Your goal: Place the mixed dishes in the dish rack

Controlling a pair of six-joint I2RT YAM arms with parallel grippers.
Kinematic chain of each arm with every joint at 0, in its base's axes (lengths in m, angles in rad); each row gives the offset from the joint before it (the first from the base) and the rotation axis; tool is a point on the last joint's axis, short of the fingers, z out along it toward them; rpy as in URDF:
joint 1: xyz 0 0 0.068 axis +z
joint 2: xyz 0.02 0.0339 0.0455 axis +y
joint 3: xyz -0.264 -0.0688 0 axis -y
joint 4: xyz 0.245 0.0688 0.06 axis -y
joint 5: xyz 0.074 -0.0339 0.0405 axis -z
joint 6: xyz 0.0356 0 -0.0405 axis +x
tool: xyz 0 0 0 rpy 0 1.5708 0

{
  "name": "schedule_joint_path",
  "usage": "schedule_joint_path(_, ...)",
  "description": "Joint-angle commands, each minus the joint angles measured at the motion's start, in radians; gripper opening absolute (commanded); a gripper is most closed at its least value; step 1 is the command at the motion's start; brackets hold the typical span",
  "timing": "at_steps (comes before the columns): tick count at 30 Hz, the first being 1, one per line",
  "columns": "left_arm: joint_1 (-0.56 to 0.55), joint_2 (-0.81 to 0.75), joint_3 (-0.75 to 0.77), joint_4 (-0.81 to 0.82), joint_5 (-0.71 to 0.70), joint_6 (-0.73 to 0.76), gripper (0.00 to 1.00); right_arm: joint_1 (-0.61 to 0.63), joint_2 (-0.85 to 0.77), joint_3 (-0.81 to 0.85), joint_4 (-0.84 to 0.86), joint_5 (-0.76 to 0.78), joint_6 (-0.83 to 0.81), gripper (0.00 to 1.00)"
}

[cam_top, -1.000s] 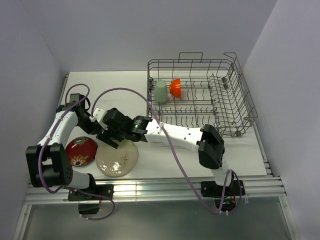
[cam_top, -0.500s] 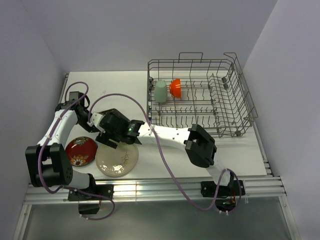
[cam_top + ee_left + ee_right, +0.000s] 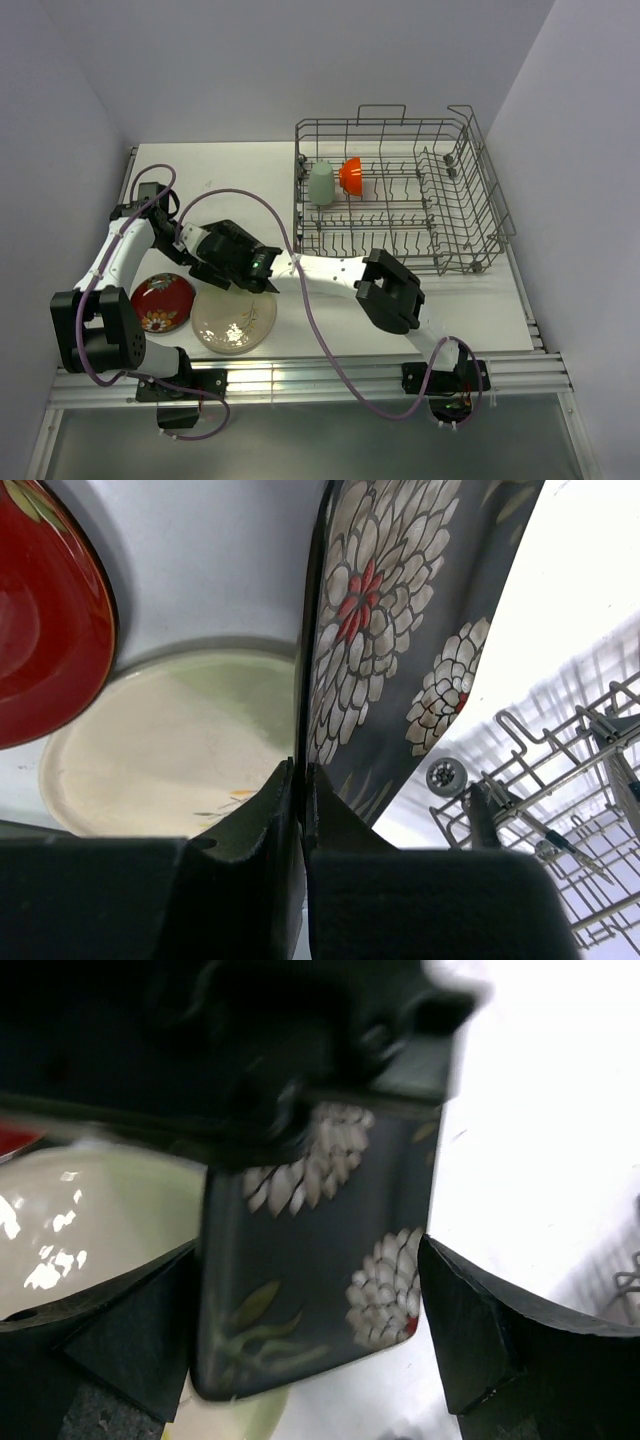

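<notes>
My left gripper [image 3: 299,770] is shut on the edge of the black square floral plate [image 3: 400,630], which it holds on edge above the table. My right gripper [image 3: 310,1250] is open, and its fingers [image 3: 480,1330] flank that same plate [image 3: 320,1260] close to both side edges. I cannot tell whether they touch it. The red flowered plate [image 3: 162,302] and the cream plate [image 3: 233,320] lie flat at the front left. The pale green cup [image 3: 320,183] and the orange bowl [image 3: 350,175] sit in the dish rack [image 3: 470,200] at the back right.
In the top view the two wrists meet just above the cream plate, with the left gripper [image 3: 198,248] beside the right gripper [image 3: 222,262]. The right arm's purple cable [image 3: 300,235] loops past the rack's near left corner. A rack wheel [image 3: 446,776] shows in the left wrist view.
The right arm has reached further left, bringing its jaws around the black plate and narrowing them slightly. The left gripper has stayed shut on the plate, almost in place.
</notes>
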Motion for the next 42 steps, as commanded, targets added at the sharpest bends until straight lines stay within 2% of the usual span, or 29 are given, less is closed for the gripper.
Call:
schedule_joint_path(1,-0.005,-0.013,0.032,-0.026,0.088,-0.026,0.0,-0.003,0.0,-0.038,0.19,0.106,-0.021,0.88)
schedule_joint_path(8,-0.005,0.013,0.072,-0.05,0.128,-0.032,0.0,-0.003,0.017,-0.065,0.26,0.122,-0.038,0.78)
schedule_joint_path(11,-0.003,0.037,0.118,-0.075,0.128,-0.023,0.0,-0.003,0.035,-0.066,0.26,0.14,-0.041,0.68)
schedule_joint_path(12,-0.003,0.043,0.141,-0.079,0.13,-0.022,0.0,-0.003,0.036,-0.072,0.26,0.142,-0.041,0.59)
schedule_joint_path(13,-0.002,0.054,0.152,-0.086,0.13,-0.019,0.0,-0.005,0.034,-0.091,0.295,0.14,-0.044,0.56)
schedule_joint_path(16,0.001,0.072,0.186,-0.104,0.127,-0.011,0.0,-0.005,0.031,-0.115,0.309,0.135,-0.055,0.46)
schedule_joint_path(20,0.007,0.086,0.207,-0.121,0.132,-0.002,0.0,-0.009,0.039,-0.117,0.303,0.139,-0.053,0.39)
schedule_joint_path(22,0.01,0.091,0.212,-0.124,0.138,0.001,0.0,-0.011,0.046,-0.1,0.291,0.139,-0.053,0.2)
schedule_joint_path(23,0.012,0.094,0.215,-0.127,0.138,0.004,0.0,-0.011,0.048,-0.095,0.291,0.139,-0.053,0.06)
schedule_joint_path(24,0.014,0.097,0.222,-0.135,0.138,0.006,0.0,-0.011,0.049,-0.088,0.292,0.146,-0.056,0.0)
schedule_joint_path(32,0.032,0.131,0.298,-0.19,0.13,0.032,0.0,-0.032,0.039,-0.019,0.281,0.044,-0.061,0.0)
schedule_joint_path(34,0.044,0.146,0.337,-0.208,0.127,0.044,0.1,-0.04,0.029,-0.009,0.274,0.025,-0.044,0.0)
schedule_joint_path(35,0.047,0.151,0.351,-0.227,0.118,0.053,0.2,-0.046,0.026,-0.005,0.272,0.002,-0.041,0.0)
schedule_joint_path(36,0.061,0.158,0.38,-0.237,0.112,0.058,0.5,-0.048,0.022,-0.002,0.272,-0.012,-0.038,0.0)
schedule_joint_path(38,0.075,0.165,0.411,-0.265,0.107,0.066,0.7,-0.055,0.02,0.015,0.24,-0.059,-0.035,0.0)
schedule_joint_path(39,0.089,0.172,0.443,-0.276,0.101,0.069,0.85,-0.057,0.023,0.032,0.231,-0.072,-0.035,0.0)
schedule_joint_path(40,0.095,0.177,0.465,-0.287,0.093,0.069,0.92,-0.058,0.028,0.046,0.203,-0.084,-0.033,0.0)
schedule_joint_path(42,0.115,0.194,0.529,-0.319,0.078,0.076,0.97,-0.066,0.04,0.075,0.173,-0.124,-0.026,0.0)
